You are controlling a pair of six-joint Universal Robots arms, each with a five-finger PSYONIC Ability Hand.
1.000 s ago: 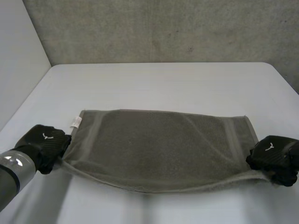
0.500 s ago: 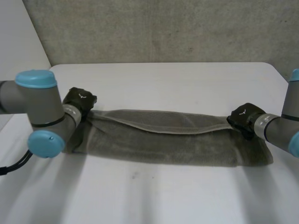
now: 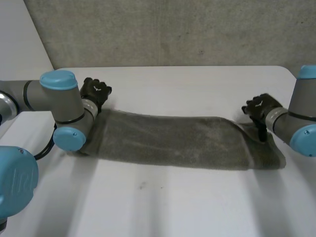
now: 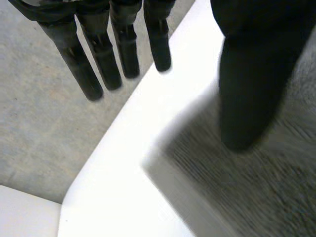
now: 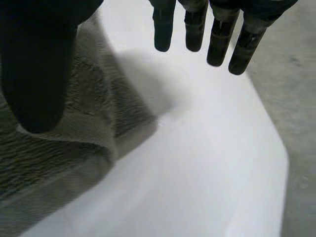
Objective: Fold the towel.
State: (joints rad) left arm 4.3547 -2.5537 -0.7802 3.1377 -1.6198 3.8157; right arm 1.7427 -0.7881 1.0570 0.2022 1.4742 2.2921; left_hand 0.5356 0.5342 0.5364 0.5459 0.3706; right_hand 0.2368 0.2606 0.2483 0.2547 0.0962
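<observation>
The grey towel (image 3: 173,140) lies on the white table (image 3: 163,207) as a long band folded in half, its ends pointing left and right. My left hand (image 3: 95,91) hovers just past the towel's far left corner. In the left wrist view its fingers (image 4: 101,57) are straight and its thumb (image 4: 249,89) stands apart above the towel corner (image 4: 242,192), with nothing between them. My right hand (image 3: 260,107) is at the far right corner. Its straight fingers (image 5: 197,24) and thumb (image 5: 37,74) are spread over the towel's edge (image 5: 59,148), holding nothing.
My left arm's elbow (image 3: 66,116) reaches across the towel's left end, and my right arm (image 3: 301,128) comes in beside the right end. The table's far edge (image 3: 168,67) meets a grey wall. Bare table stretches in front of the towel.
Both hands carried the towel's near edge over to the far edge, folding it in half. They have since let go and opened, and the top layer is still rumpled at the right end.
</observation>
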